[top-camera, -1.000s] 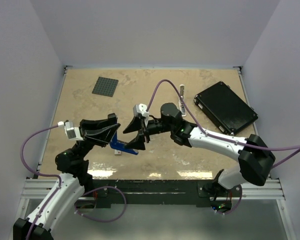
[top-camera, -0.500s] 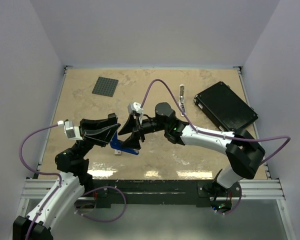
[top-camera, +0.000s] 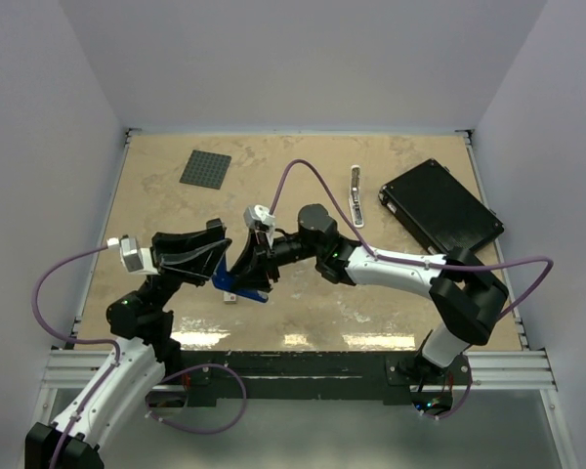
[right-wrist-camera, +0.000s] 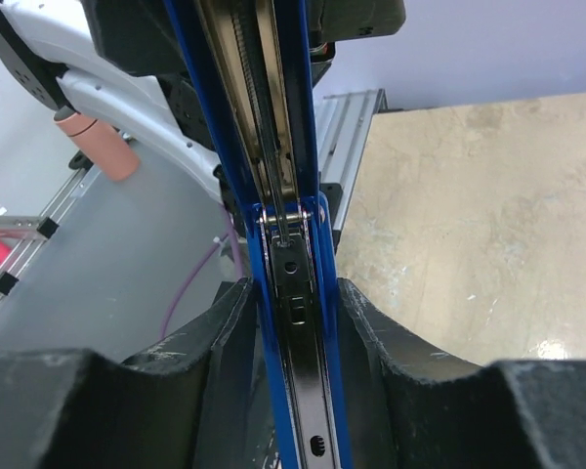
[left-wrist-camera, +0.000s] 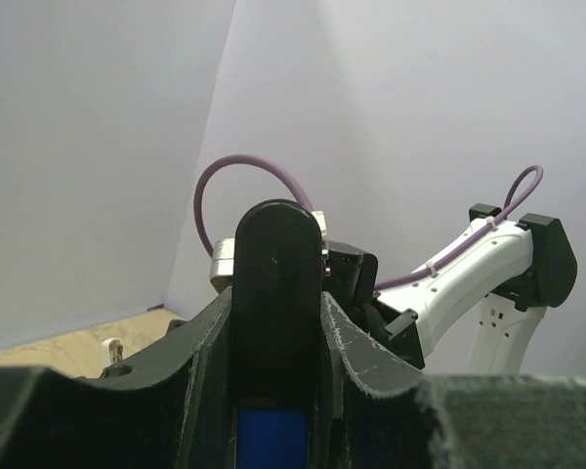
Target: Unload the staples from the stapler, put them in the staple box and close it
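Note:
The blue stapler (top-camera: 240,287) is held open above the table, left of centre. My left gripper (top-camera: 213,262) is shut on its black base (left-wrist-camera: 276,283), with a blue part (left-wrist-camera: 272,440) showing low between the fingers. My right gripper (top-camera: 248,266) is closed on the sides of the blue upper arm (right-wrist-camera: 313,234), and its silver and black channel (right-wrist-camera: 295,293) runs up between the fingers. I cannot make out any staples in the channel or on the table.
A small white tag (top-camera: 231,299) lies just under the stapler. A white-and-silver tool (top-camera: 355,193) and a black flat case (top-camera: 439,210) lie at the back right. A dark grey studded plate (top-camera: 205,168) lies at the back left.
My right gripper has moved left toward the left gripper and now sits around the stapler's blue arm. The left arm has hardly moved.

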You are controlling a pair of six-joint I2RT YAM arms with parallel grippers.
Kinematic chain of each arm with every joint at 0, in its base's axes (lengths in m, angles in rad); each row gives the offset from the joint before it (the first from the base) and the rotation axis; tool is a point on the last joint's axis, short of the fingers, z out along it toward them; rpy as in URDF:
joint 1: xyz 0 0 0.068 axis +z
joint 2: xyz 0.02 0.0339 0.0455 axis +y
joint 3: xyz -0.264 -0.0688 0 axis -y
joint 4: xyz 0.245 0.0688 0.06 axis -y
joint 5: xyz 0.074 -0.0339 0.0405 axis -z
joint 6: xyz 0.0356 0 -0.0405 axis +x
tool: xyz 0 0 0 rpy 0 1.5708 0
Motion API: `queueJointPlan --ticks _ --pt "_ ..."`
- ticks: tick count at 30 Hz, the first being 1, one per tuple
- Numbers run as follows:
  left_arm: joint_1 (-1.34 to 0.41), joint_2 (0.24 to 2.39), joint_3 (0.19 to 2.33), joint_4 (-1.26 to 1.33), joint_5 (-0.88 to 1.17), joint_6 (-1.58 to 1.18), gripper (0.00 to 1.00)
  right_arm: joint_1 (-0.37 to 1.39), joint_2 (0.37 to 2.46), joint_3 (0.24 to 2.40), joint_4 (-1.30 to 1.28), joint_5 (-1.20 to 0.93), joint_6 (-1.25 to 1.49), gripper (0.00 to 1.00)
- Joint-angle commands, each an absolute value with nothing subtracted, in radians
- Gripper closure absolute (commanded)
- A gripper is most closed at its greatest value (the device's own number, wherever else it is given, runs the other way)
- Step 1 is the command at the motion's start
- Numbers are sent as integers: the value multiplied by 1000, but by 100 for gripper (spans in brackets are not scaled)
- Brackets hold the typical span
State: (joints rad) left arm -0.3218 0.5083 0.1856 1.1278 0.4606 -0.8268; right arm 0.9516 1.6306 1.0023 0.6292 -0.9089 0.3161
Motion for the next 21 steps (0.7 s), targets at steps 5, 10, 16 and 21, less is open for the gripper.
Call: queueJointPlan --ticks 5,10,16,21 --pt "-324 450 212 1158 367 -805 100 948 1568 939 788 -894 359 100" --pt "-324 359 186 961 249 -769 100 881 1485 878 813 -819 403 100" --pt "-324 241 135 830 103 -775 94 784 1427 798 940 -795 488 100" --pt "-324 264 115 847 138 -808 69 782 1419 821 862 -766 453 100"
